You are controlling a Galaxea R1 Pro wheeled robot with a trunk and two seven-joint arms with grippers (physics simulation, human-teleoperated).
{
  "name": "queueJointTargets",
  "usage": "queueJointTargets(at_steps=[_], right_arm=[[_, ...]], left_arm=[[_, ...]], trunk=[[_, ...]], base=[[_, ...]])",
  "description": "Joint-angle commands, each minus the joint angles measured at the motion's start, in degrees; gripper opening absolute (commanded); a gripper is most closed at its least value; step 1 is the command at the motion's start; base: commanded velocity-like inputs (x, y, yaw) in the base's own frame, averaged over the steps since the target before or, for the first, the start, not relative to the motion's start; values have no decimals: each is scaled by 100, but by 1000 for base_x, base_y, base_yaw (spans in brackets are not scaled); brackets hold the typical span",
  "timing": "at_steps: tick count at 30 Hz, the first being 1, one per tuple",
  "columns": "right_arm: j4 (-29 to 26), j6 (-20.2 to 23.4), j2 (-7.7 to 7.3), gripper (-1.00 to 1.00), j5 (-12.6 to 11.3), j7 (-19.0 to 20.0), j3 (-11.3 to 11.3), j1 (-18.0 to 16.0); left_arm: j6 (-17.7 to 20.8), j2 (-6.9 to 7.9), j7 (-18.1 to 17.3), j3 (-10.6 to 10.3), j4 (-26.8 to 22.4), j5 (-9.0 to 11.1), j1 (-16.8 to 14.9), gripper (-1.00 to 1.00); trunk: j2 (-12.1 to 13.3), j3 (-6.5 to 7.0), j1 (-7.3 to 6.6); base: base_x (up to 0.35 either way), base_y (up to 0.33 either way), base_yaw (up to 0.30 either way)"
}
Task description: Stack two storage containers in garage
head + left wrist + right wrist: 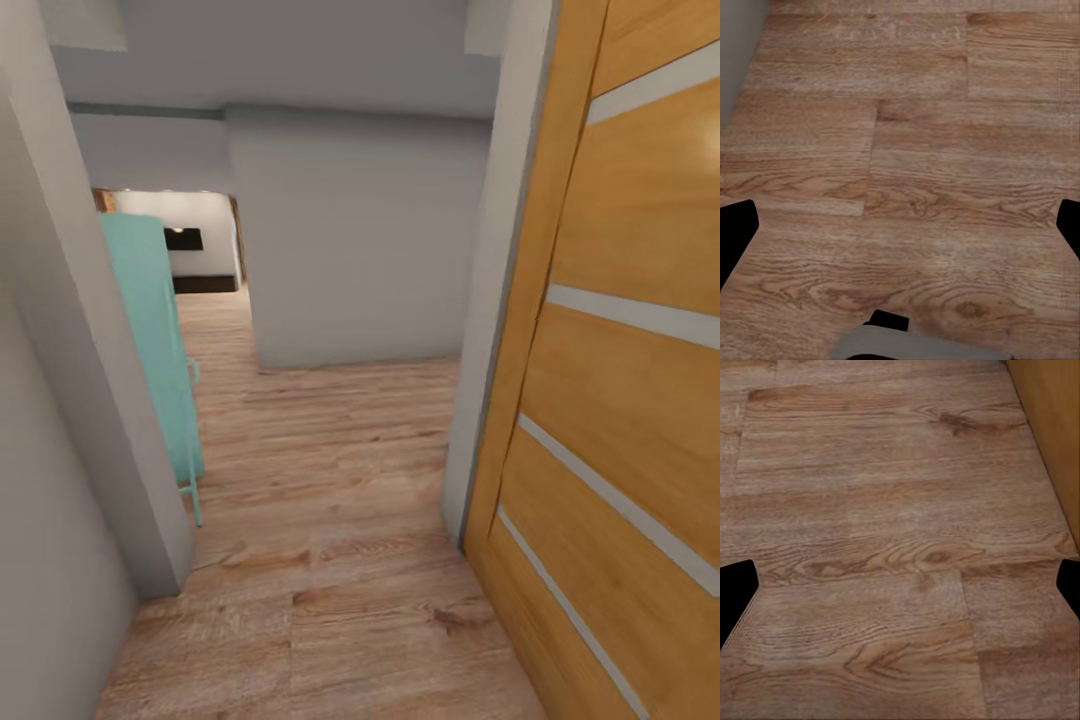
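Left hand (900,225) wide over wood floor (915,150).

Door (630,380) right, cabinet (150,340) left, perhaps hallway ahead.

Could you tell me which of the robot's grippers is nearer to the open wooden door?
Right. The wooden door stands at the robot's right, and its edge shows beside the right gripper; the left gripper hangs over bare wood-plank floor.
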Motion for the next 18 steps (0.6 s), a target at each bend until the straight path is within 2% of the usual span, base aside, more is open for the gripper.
queueJointTargets(at_steps=[1, 6, 18], right_arm=[[-11, -4, 0, 100, 29, -1, -10, 4], [-11, -4, 0, 100, 29, -1, -6, 5], [-11, -4, 0, 100, 29, -1, -13, 5]], left_arm=[[-26, -3, 14, 45, 18, -41, -8, 100], [-24, -8, 19, 45, 18, -45, -8, 100], [64, 0, 23, 45, 15, -42, -8, 100]], trunk=[[-2, -4, 4], [-2, -4, 4], [-2, -4, 4]], base=[[325, 0, 293], [325, 0, 254], [325, 0, 49]])
